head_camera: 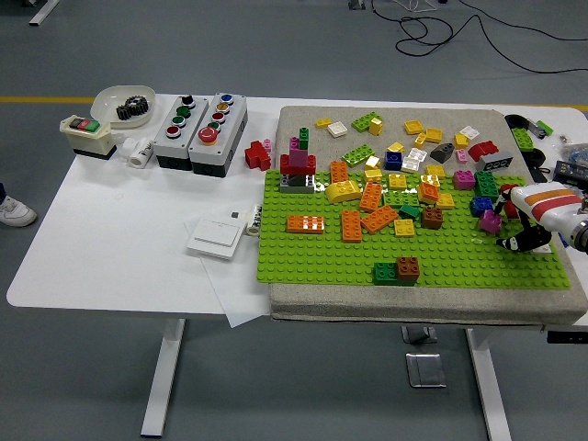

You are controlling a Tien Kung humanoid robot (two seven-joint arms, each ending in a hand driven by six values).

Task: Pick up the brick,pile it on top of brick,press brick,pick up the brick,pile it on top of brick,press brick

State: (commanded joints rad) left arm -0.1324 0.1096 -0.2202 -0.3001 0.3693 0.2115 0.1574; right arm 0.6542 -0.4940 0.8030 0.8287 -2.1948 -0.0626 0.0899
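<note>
A green baseplate (312, 257) lies on a grey mat and carries several loose bricks. My right hand (521, 225) comes in from the right edge, low over the plate's right end, its white wrist cuff (549, 202) striped orange. A magenta brick (490, 220) lies right against the hand's left side, and a bit of red brick (510, 209) shows beneath it. A dark green and a brown brick (397, 270) stand joined near the plate's front edge. A small red, magenta and green tower (298, 162) stands at the back left corner. My left arm is out of view.
More bricks are scattered over the mat's far side (413, 129). Two button boxes (200, 119), a switch box (86, 136), a white bowl with a gear (124, 101) and a white wall switch (218, 237) sit on the table's left half. A shoe (14, 211) shows at the left edge.
</note>
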